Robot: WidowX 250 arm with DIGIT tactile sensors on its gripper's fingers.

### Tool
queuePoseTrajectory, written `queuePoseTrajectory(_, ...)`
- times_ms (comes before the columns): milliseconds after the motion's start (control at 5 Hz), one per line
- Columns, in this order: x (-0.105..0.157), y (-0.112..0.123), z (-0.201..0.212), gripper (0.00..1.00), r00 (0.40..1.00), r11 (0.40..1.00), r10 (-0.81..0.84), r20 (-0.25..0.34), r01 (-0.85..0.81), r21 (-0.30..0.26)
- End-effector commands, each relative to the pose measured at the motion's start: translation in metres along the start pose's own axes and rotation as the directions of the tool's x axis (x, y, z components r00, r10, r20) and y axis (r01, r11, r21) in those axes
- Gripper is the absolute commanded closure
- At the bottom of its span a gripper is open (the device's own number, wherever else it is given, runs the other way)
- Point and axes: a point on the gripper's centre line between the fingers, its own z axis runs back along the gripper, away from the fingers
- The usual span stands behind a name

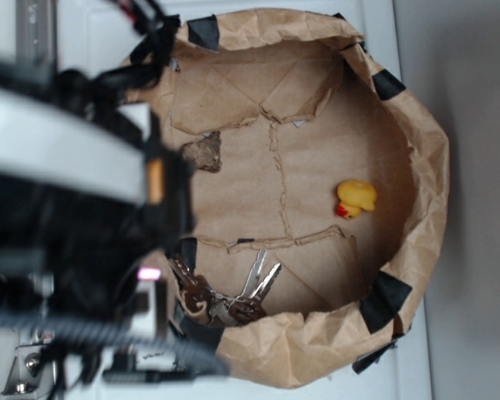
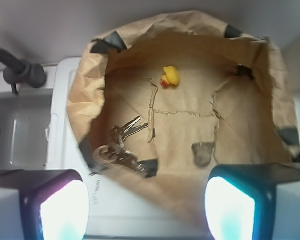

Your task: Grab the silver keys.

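silver keys (image 2: pixel 121 145) lower-left in paper bag (image 2: pixel 90 85) | tool (image 2: pixel 147 210) spread, above rim

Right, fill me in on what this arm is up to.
The end effector hangs open above a brown paper bin, holding nothing. Inside lie the silver keys near the left wall in the wrist view, a yellow rubber duck farther back, and a brown lump. The keys are untouched.

A white sink (image 2: pixel 20 130) with a dark faucet (image 2: pixel 20 70) adjoins the white countertop (image 2: pixel 60 115).

Soft daylight, mild blur; near arm out of focus, wrist edges glare
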Motion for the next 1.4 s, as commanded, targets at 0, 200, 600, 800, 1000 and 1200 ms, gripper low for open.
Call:
queuePoseTrajectory(0,0.020,0.025,-0.040,0.00,0.993,0.991,-0.120,-0.019,0.119,-0.061)
queuePoseTrajectory(200,0.028,0.029,-0.071,0.00,0.999,0.999,-0.035,-0.039,0.034,-0.021)
queuePoseTrajectory(600,0.038,0.025,-0.123,0.00,0.994,1.000,0.009,-0.107,-0.007,0.019)
queuePoseTrajectory(800,0.034,0.003,-0.123,0.00,0.987,0.993,-0.066,-0.143,0.051,-0.104)
queuePoseTrajectory(1000,0.023,-0.014,-0.114,0.00,0.975,0.968,-0.150,-0.164,0.111,-0.224)
queuePoseTrajectory(1200,0.009,-0.030,-0.120,0.00,0.965,0.952,-0.208,-0.160,0.162,-0.260)
